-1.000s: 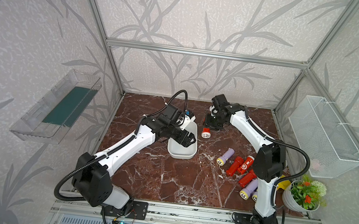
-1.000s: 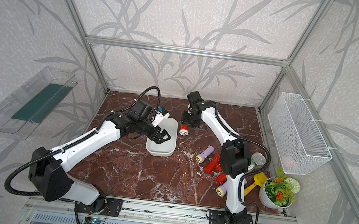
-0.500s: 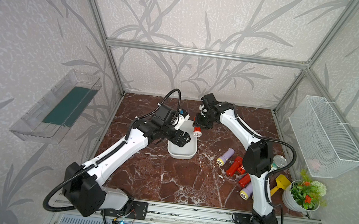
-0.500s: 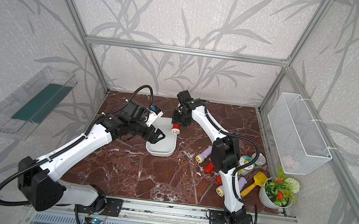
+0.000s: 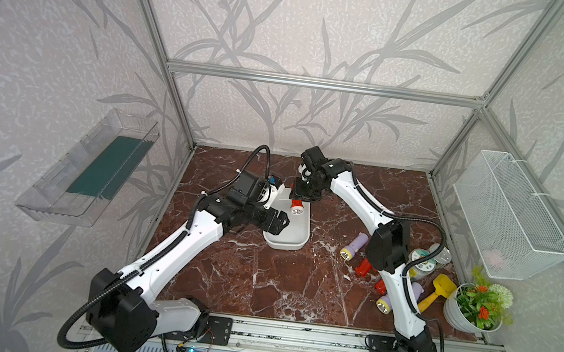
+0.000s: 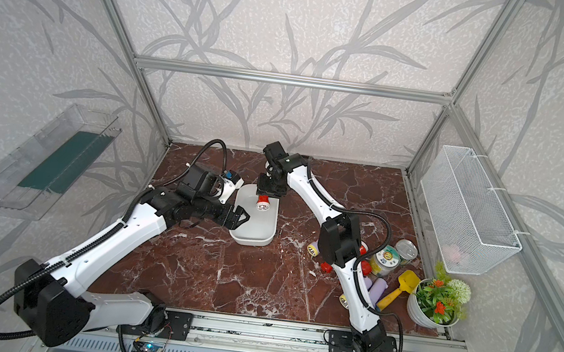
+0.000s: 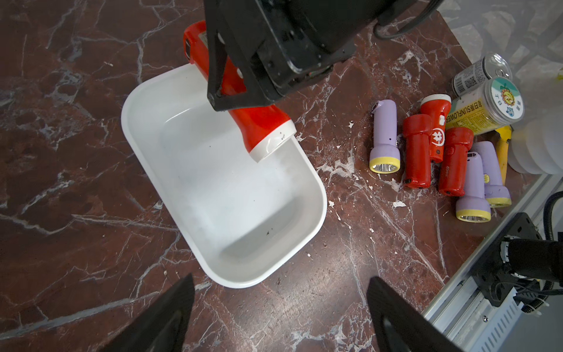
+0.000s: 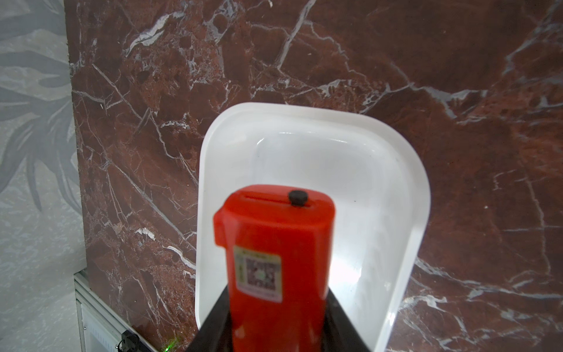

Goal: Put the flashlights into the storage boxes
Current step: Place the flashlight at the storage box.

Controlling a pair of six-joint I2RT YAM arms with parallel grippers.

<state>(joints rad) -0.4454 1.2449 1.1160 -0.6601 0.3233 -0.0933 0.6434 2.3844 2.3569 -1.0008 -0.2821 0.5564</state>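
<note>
The right gripper [image 5: 304, 197] is pinched tight on the body of a red flashlight [image 5: 296, 208]; the right wrist view shows a black finger [image 8: 213, 329] on either side of its barrel. Reading both top views as a clock face centred on the white tray [image 5: 286, 245], the held torch hangs over the tray's 12 o'clock end with its white-rimmed lens pointing toward 6 o'clock. I cannot tell whether it touches the tray. The tray's floor is bare in the left wrist view.

The left gripper [image 5: 280, 222] stands spread wide and holds nothing. It sits at the tray's rim, at about 8 o'clock.

At about 4 o'clock from the tray, well apart from it, six more torches lie bunched on the marble: a lavender flashlight [image 7: 384, 134] nearest the tray, then three red ones [image 7: 417, 149] and two more lavender ones [image 7: 473, 189]. Just beyond them lie a sunflower-labelled jar [image 7: 484, 112], a small tin can [image 7: 481, 73] and a yellow toy shovel [image 5: 436, 291]. A potted plant [image 5: 476, 307] stands further out at 4 o'clock.
</note>
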